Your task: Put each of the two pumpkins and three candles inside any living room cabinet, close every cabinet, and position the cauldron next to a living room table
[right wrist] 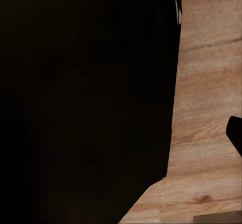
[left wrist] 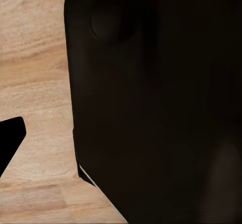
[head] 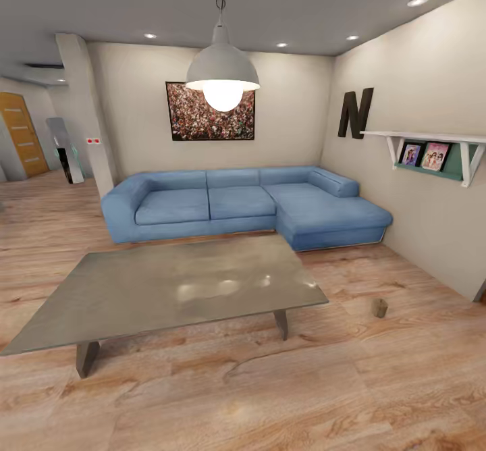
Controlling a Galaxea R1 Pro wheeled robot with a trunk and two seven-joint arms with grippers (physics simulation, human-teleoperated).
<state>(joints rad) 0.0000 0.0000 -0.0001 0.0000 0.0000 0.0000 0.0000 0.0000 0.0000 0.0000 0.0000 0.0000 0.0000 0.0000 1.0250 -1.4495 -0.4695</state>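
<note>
The grey table (head: 169, 289) is seen in front of the blue sofa (head: 236, 204), its top bare. A small brownish object (head: 381, 308) stands on the wood floor (head: 236, 397) to the table's right; whether it is a candle cannot be told. On the wall right of the sofa a black letter "N" (head: 355, 113) is read, beside a shelf (head: 432, 138) with two framed photos. In both wrist views dark bodywork blocks the fingers, so whether either gripper is apart or together cannot be told; the arms seem tucked for travel.

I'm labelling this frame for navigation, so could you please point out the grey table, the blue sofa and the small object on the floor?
table (head: 135, 289), head view, bare glossy top.
sofa (head: 239, 201), head view, middle seat cushion.
small object (head: 380, 308), head view, its side; too small to identify.
</note>
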